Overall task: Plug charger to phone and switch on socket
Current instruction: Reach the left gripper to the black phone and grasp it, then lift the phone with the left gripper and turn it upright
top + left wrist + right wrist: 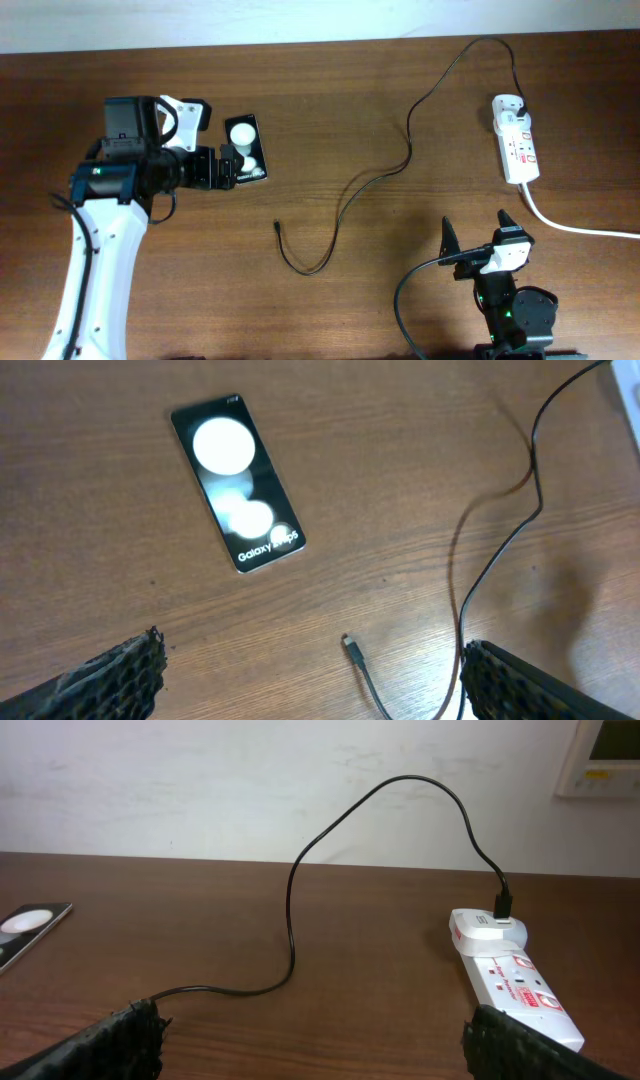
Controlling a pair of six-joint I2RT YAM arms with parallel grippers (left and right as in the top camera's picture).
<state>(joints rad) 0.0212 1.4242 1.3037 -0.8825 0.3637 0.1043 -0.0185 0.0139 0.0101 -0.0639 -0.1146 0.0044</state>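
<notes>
Overhead top-down, left wrist downward, right level, charger (290,920) shared

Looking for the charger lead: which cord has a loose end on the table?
The thin black cable; its connector tip lies free, while the thick white cord runs out of view.

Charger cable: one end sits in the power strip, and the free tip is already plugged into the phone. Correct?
Not quite. The charger cable does run from the power strip, but its free tip lies on the table, apart from the phone. The left wrist view shows the gap.
</notes>
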